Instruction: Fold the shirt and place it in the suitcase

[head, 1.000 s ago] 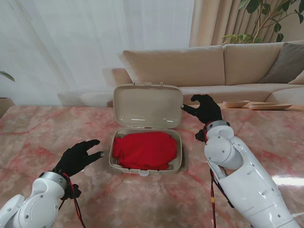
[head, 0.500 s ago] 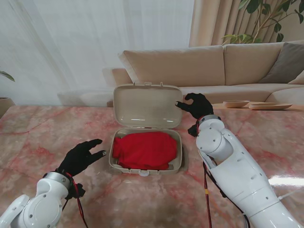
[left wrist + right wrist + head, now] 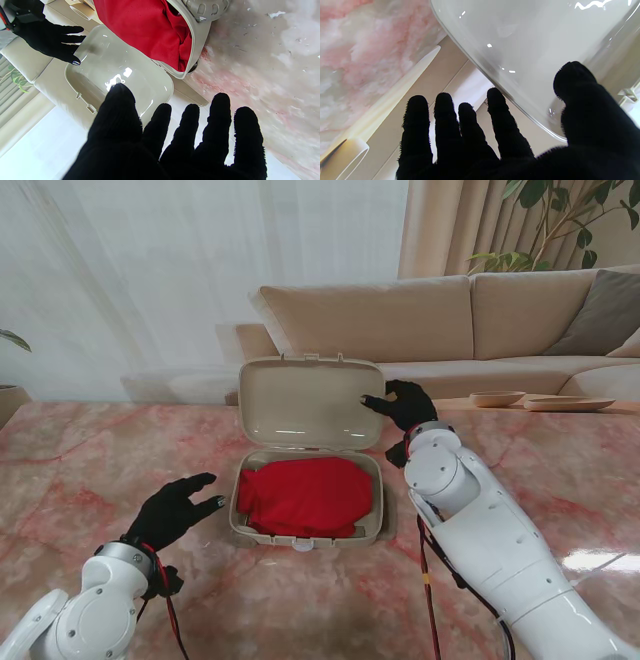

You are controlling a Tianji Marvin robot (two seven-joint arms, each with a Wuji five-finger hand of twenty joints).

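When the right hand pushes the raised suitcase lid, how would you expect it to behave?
The lid looks like thin, glossy moulded plastic, so probably light, stiff and somewhat slippery under the right hand. Standing upright on its hinge, it should swing down over the red shirt; the small suitcase may slide.

Suitcase (image 3: 308, 405) looks like smooth, glossy beige plastic, the red shirt (image 3: 306, 495) is soft matt cloth, the table (image 3: 70, 470) is polished pink marble, and both hands wear fuzzy black knit gloves (image 3: 172, 511).

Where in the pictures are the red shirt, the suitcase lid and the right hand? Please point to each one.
red shirt (image 3: 305, 495): stand view, middle of the folded cloth.
suitcase lid (image 3: 300, 405): stand view, inner face of the raised lid.
right hand (image 3: 405, 404): stand view, back of the black glove.
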